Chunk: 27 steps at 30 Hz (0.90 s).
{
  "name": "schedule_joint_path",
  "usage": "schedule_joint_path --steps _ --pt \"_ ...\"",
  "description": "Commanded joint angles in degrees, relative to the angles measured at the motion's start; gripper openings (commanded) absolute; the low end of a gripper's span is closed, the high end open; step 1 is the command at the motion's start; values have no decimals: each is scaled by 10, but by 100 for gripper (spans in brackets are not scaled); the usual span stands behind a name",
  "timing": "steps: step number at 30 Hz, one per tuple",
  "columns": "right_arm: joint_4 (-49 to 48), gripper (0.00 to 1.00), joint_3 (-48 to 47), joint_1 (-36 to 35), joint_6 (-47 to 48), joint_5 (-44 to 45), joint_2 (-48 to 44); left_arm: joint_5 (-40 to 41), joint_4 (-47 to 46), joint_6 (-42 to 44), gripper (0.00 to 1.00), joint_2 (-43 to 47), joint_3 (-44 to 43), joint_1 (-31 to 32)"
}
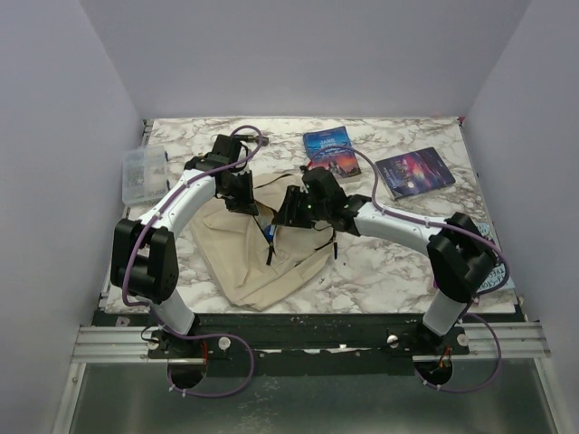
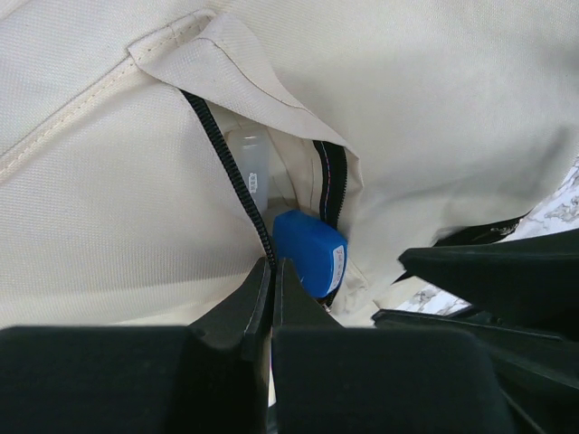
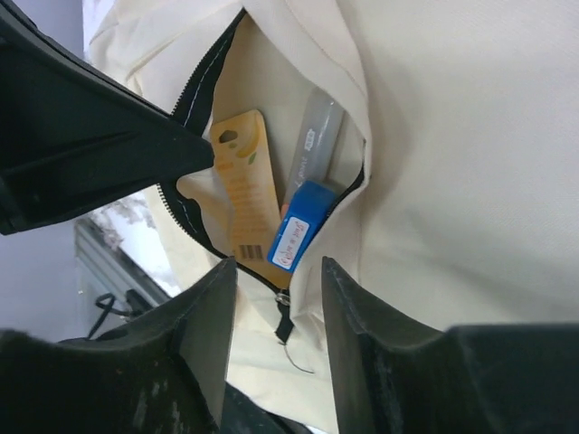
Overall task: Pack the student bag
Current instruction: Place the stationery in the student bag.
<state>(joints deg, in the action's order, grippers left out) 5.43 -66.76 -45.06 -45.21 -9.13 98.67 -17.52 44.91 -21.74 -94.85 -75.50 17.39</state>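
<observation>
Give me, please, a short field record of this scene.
student bag: beige, on the marble table, pocket unzipped
pocket contents: blue box, yellow card, clear tube
left gripper: jaws shut on the bag's zipper edge
right gripper: jaws open, facing the pocket
outside the bag: blue book, dark book, clear plastic box

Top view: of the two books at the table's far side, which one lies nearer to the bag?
The left book, lying close by the student bag; the dark book lies farther right, apart from it.
</observation>
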Motion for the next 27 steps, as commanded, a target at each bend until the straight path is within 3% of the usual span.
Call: schedule_joint_path --steps 1,4,11,14,18,19,22,27 --pt "-29 41 -14 -7 -18 -46 40 -13 -3 6 0 11 1 8" --pt "-33 29 -30 -9 -23 -52 67 -13 -3 6 0 10 1 8" --pt "-36 27 -75 -27 -41 -73 126 -13 -3 6 0 8 0 9" --pt "-102 27 -79 -34 -87 -139 144 -13 -3 6 0 6 -1 10" --pt "-189 16 -56 -31 -167 -183 137 -8 -3 7 0 7 2 10" --pt "-206 17 -50 -29 -181 -188 132 -6 -2 7 0 8 3 10" --pt "-209 36 -54 -21 -195 -213 134 -7 -3 7 0 7 2 11" --pt "-180 43 -20 4 -191 -198 104 -8 -2 8 0 9 3 11"
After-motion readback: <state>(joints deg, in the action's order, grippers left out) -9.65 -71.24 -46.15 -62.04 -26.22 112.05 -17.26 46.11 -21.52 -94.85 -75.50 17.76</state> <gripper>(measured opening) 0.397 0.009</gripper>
